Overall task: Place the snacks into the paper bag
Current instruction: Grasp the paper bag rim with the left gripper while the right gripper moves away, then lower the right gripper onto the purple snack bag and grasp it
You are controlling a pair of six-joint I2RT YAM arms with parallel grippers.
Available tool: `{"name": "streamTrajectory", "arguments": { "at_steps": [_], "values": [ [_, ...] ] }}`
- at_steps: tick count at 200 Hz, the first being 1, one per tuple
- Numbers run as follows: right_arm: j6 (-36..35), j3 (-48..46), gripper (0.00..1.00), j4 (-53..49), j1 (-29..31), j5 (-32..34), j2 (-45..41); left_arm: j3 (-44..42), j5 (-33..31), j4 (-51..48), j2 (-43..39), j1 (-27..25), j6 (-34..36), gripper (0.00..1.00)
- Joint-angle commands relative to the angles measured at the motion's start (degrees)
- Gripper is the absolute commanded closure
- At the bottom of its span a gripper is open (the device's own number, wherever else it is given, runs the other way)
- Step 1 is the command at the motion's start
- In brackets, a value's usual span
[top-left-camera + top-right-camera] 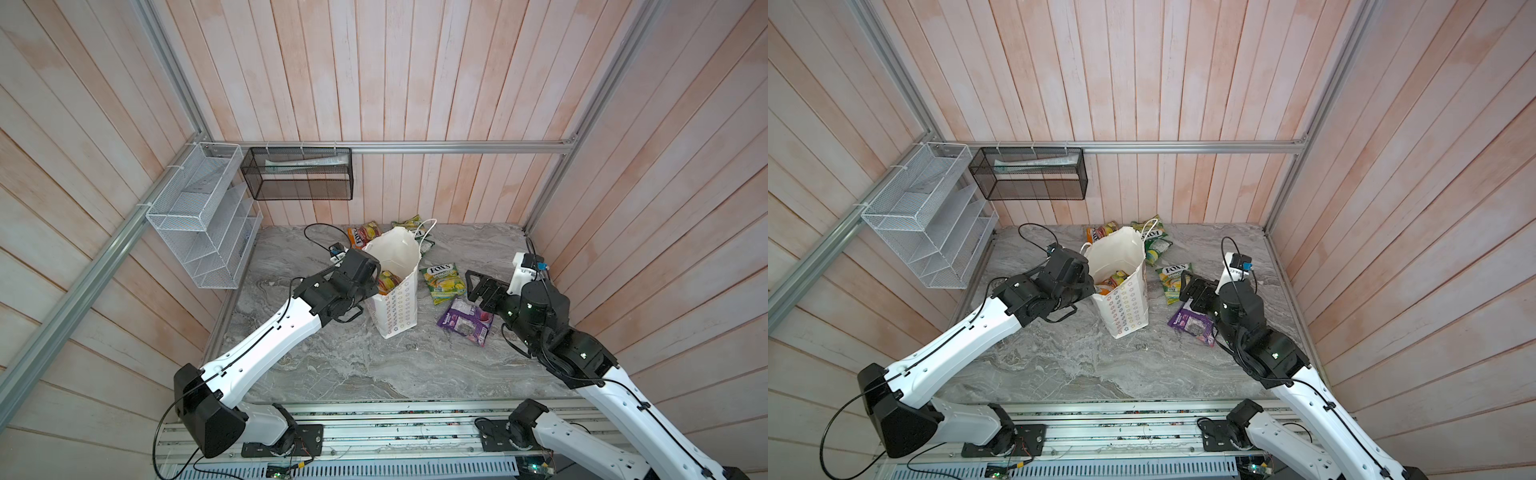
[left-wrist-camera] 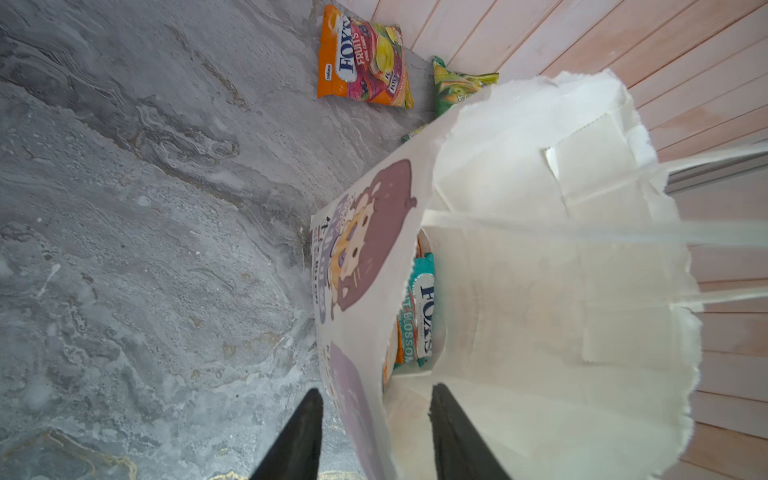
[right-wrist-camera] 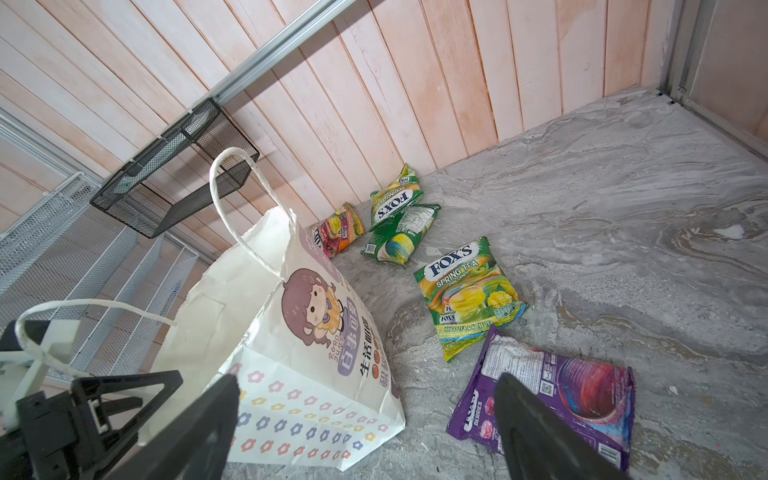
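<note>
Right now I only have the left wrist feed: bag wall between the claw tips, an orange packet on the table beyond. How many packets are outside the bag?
Observer: Five. An orange packet, a green packet and a second green packet behind the paper bag; a Spring Tea packet and a purple packet on the right arm's side of it.
Operator: Right claw?
Observer: The right claw is open and empty, poised well above the table.
Operator: Bag standing?
Observer: Yes, on its base, mouth up, one cord handle sticking up.
</note>
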Motion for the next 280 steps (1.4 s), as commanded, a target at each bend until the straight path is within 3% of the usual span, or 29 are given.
{"name": "streamTrajectory", "arguments": {
  "at_steps": [1,37,74,126,147,205,231,280],
  "values": [
    [-1.93,-1.21,0.04,1.24,-0.41,0.16,-0.84,2.56,0.42,2.00,0.93,1.52,0.57,0.71],
    [-3.30,-2.82,0.02,2.89,-1.74,-0.90,-1.52,4.19,3.69,2.94,2.50,5.39,3.31,1.00],
    [-3.08,-3.66,0.02,3.06,-4.13,-5.47,0.22,5.54,12.91,8.28,4.18,11.89,9.30,1.00],
    [-0.58,-7.06,0.02,4.82,-8.36,-10.81,4.55,11.48,15.20,11.08,7.95,18.16,19.07,1.00],
    [2.44,-10.60,0.02,6.66,-10.40,-11.70,5.41,10.72,19.83,12.65,7.20,20.68,19.37,1.00],
    [6.82,-24.74,0.02,15.06,-19.58,-17.59,5.51,2.31,24.22,17.80,2.06,22.80,22.13,1.00],
    [9.63,-29.39,0.03,16.54,-27.44,-21.66,7.14,0.59,28.32,18.77,1.05,24.05,22.52,1.00],
    [10.73,-32.79,0.03,16.50,-34.35,-18.36,6.69,-2.44,26.68,20.80,-2.92,24.78,25.77,1.00]
  ]
}}
